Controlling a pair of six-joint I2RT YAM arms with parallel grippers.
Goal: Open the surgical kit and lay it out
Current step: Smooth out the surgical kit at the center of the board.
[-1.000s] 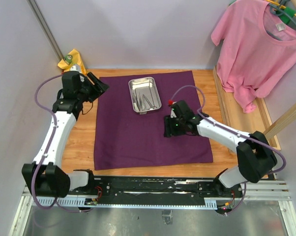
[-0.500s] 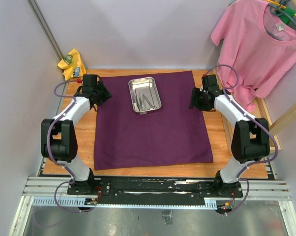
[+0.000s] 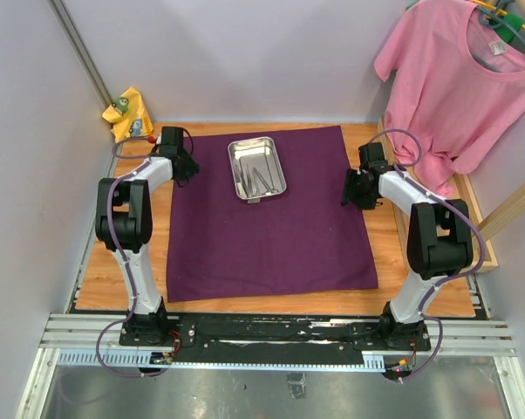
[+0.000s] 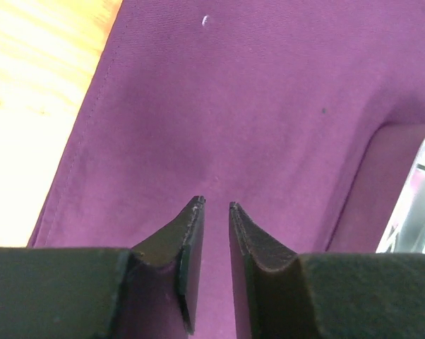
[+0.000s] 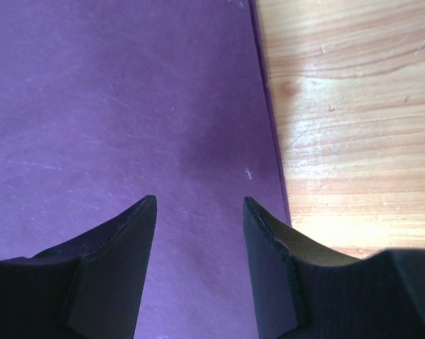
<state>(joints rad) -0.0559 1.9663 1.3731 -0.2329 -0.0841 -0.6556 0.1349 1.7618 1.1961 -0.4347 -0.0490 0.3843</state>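
A wooden desk (image 5: 354, 106) carried the dark purple cloth wrap (image 3: 271, 244), spread flat. A pink T-shirt (image 3: 454, 87) hung at the right. A shiny rectangular steel tray (image 3: 249, 155) sat on the cloth's far middle, with slim metal instruments (image 3: 261, 179) inside. The right claw (image 5: 198, 201) was spread, empty, over the cloth's right edge. The left claw (image 4: 217, 205) was pressed almost together, pinching nothing, over the cloth near its left edge.
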